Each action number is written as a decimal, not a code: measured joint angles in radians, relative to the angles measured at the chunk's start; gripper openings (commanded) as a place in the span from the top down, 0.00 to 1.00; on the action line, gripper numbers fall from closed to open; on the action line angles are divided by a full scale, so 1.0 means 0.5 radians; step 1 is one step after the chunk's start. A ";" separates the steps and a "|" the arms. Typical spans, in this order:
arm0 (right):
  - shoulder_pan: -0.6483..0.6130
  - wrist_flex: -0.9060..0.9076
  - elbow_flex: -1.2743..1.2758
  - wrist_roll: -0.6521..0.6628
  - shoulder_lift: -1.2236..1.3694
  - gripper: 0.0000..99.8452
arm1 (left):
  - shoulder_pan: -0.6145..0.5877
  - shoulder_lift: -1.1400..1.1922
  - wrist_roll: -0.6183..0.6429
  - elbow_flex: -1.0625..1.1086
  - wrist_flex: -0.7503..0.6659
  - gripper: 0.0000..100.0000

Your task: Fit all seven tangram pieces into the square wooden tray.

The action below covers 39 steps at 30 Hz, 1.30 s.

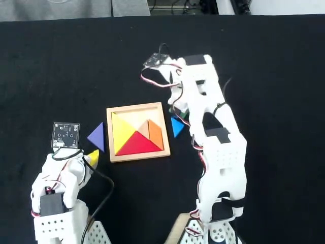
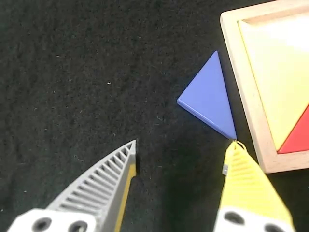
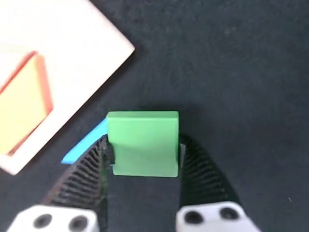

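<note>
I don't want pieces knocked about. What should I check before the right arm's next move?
1. Right hand shut on green square: ok.
2. Blue triangle clear of that grasp: not ok, it lies against the square.
3. Room in tray for the square: cannot tell.
4. Left hand open, off the tray: ok.
5. Purple triangle flat beside the tray: ok.
</note>
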 measured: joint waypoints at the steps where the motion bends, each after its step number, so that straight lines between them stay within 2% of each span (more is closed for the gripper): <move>1: 0.000 0.077 -0.068 0.000 0.000 0.98 | 0.000 0.000 0.000 0.000 0.000 0.71; 8: 0.000 0.500 -0.537 0.000 0.000 0.98 | 0.000 0.000 0.000 0.000 0.000 0.71; 15: -0.006 0.531 -0.844 -0.212 0.000 0.98 | 0.000 0.000 0.000 0.000 0.000 0.71; 26: -0.095 0.531 -0.853 -0.255 -0.114 0.98 | 0.000 0.000 0.000 0.000 0.000 0.71; 31: -0.239 0.531 -0.770 -0.255 -0.206 0.98 | 0.000 0.000 0.000 0.000 0.000 0.71; 39: -0.559 0.503 -0.614 -0.651 -0.206 0.98 | 0.000 0.000 0.000 0.000 0.000 0.71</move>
